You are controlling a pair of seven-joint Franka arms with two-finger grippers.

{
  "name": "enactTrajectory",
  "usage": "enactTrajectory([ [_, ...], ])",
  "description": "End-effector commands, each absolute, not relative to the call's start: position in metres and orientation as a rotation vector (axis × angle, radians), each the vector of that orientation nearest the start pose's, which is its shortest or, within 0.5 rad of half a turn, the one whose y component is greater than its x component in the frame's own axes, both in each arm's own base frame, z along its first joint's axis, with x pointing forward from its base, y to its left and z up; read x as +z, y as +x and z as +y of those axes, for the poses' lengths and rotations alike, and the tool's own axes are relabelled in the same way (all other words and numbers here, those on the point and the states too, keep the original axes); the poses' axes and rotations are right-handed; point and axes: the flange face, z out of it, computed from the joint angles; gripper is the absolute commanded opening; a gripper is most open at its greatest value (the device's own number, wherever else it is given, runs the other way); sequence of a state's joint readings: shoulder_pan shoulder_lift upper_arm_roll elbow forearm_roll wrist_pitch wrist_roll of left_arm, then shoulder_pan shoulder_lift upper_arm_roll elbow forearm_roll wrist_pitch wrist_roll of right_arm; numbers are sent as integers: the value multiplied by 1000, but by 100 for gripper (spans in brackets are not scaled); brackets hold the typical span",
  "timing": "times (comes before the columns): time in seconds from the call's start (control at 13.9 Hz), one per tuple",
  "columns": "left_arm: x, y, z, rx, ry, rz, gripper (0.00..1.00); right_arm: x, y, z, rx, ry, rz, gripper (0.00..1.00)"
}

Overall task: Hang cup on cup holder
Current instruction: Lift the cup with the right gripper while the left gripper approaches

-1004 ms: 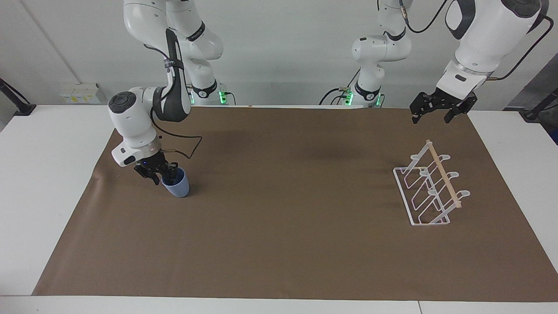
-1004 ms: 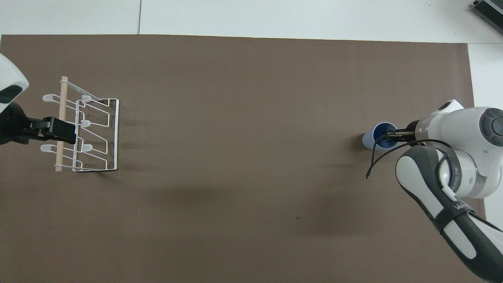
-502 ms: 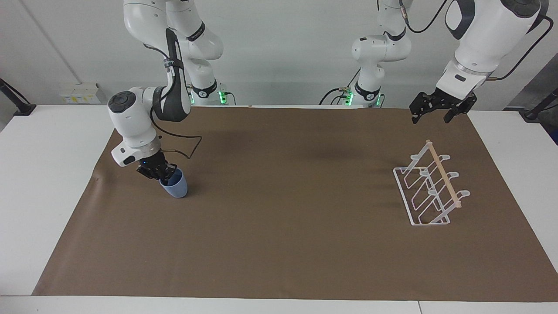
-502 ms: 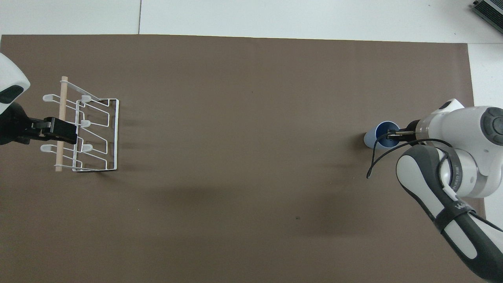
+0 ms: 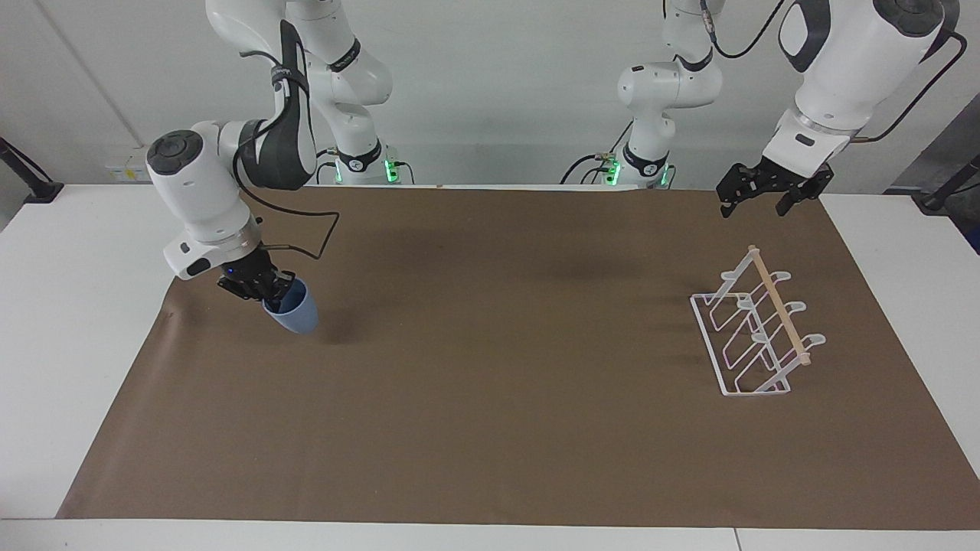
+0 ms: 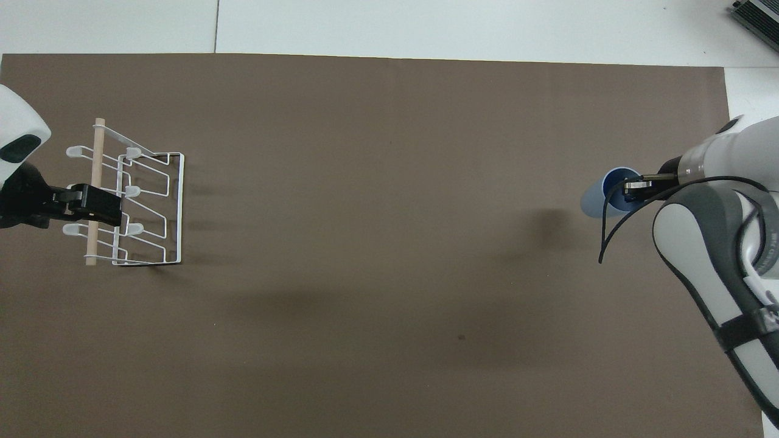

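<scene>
The cup [image 5: 293, 311] is being pinched by its rim, tilted, in the right gripper [image 5: 264, 289], well away from the holder [image 5: 754, 329]. The left gripper [image 5: 754, 200] is being held open above the holder.

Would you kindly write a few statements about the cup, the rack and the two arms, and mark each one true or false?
1. The right gripper holds the cup by its rim. True.
2. The cup hangs on the cup holder. False: it is tilted in the air over the brown mat, at the right arm's end.
3. The left gripper has open, empty jaws. True.
4. The cup holder lies tipped over. False: it stands on its base.
</scene>
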State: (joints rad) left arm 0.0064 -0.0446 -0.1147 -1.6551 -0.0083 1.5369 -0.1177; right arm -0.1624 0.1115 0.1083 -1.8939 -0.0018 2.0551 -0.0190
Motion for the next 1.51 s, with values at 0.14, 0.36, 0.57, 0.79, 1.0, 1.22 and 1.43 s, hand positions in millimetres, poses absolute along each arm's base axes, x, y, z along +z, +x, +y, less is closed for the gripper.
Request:
enactTrajectory([
  [0.14,611,523,-73,186,-3310,-561,100,526,568,-11,-44,-3114,9,0],
  [0.36,616,522,-88,330,-3302,-1014,100,544,556,-8,85,-3085,-2,0],
  [0.57,623,523,-102,528,-3192,-1521,100,547,554,4,78,-2971,12,0],
  [0.79,628,524,-117,649,-3092,-1797,100,548,554,23,41,-2867,-175,0],
  [1.0,616,524,-146,795,-2872,-2261,100,552,560,35,-60,-2694,-237,0],
  [1.22,616,516,-195,807,-2762,-2430,100,555,557,68,-134,-2525,-243,0],
  [1.43,621,502,-243,858,-2706,-2493,100,548,544,129,-219,-2442,-319,0],
])
